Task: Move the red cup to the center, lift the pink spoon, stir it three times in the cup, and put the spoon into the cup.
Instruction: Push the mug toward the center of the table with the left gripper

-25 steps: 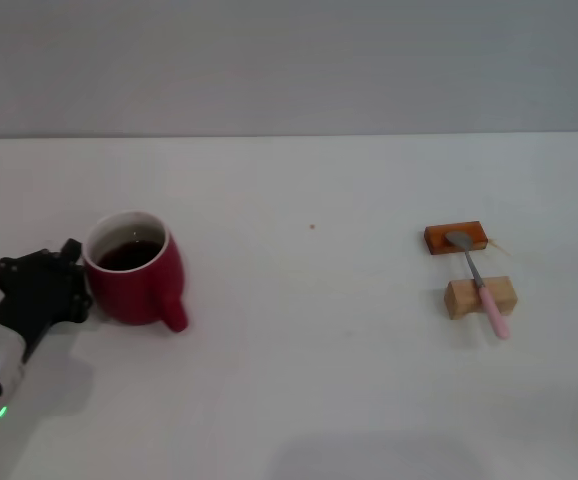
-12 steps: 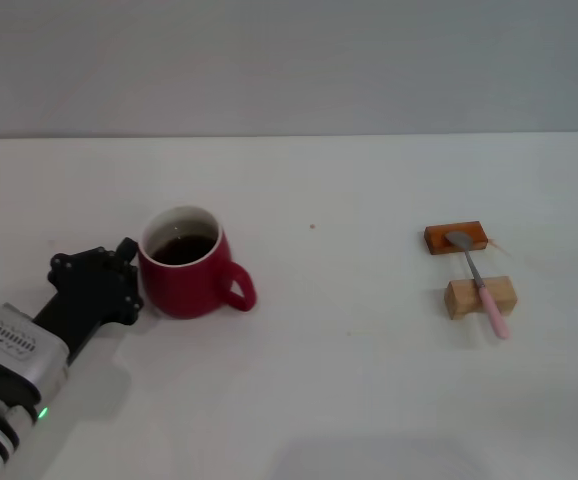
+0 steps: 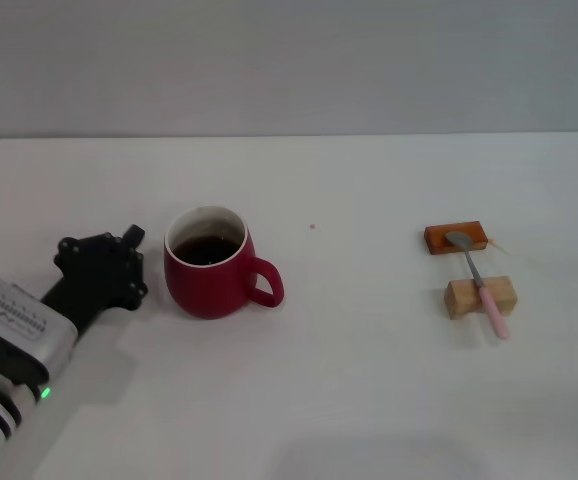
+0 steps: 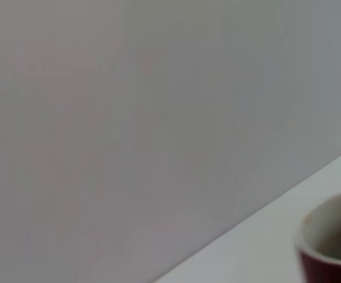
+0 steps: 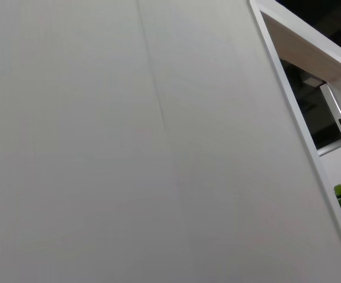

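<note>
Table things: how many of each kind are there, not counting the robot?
Cups: 1, the red cup, with dark drink inside.
Spoons: 1, the pink spoon, lying across the blocks.
Wooden blocks: 2, an orange-brown block and a tan block.
Total: 4.

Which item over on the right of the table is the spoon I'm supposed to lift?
On the white table, look right of the red cup to two small wooden blocks, an orange-brown block behind a tan block. The pink spoon lies across both, its silver bowl on the orange-brown one. It is the only slim thing there, with a pale pink handle.
</note>
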Controlling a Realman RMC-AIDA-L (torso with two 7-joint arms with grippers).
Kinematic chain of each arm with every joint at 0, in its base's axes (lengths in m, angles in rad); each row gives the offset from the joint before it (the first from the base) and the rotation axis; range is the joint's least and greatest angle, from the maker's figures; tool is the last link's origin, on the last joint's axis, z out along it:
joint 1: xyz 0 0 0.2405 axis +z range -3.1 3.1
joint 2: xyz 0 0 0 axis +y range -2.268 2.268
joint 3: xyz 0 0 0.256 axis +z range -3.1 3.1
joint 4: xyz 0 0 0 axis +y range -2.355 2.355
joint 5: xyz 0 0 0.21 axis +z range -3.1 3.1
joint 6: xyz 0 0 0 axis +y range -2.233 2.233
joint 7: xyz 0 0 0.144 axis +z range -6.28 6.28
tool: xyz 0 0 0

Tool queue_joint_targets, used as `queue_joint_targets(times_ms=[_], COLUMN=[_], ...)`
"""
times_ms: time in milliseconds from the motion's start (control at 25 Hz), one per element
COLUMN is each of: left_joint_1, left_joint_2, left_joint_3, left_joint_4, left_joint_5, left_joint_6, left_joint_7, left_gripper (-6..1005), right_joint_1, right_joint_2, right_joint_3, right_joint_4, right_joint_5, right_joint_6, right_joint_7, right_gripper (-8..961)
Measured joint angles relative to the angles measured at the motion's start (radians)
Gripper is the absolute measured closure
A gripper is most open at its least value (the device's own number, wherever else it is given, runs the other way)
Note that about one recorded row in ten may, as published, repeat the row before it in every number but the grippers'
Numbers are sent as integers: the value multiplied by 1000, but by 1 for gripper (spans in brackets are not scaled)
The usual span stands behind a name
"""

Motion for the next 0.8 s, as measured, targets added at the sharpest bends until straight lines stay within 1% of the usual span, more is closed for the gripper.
queue_joint_targets(times_ms=[40,80,120,160,240,280,320,520,640,800], left_joint_1=[-21,-21,-44,-44,-77,-77,-93,-106,-110,-108], left_joint_2=[2,2,3,3,3,3,2,-1,-2,-3], left_joint_3=[-20,-20,-29,-29,-31,-31,-27,-10,17,32], left_joint_4=[30,30,57,57,82,82,87,74,60,47], left_joint_5=[0,0,0,0,3,3,5,7,7,7], left_joint_6=[-2,-2,-9,-9,-34,-34,-48,-70,-72,-70], left_joint_7=[0,0,0,0,1,1,17,70,77,77], left_gripper=[959,959,958,958,957,956,956,954,952,951], right_joint_1=[-3,-3,-6,-6,-7,-7,-7,-6,-6,-4], right_joint_2=[1,1,2,2,3,3,3,4,4,4], right_joint_3=[0,0,0,0,0,0,0,0,0,0], right_joint_4=[1,1,1,1,2,2,5,11,13,13], right_joint_5=[0,0,0,0,0,0,0,0,0,0], right_joint_6=[0,0,-1,-1,-1,-1,1,2,2,4], right_joint_7=[0,0,0,0,0,0,0,1,1,1], right_gripper=[281,281,281,281,281,281,281,282,282,282])
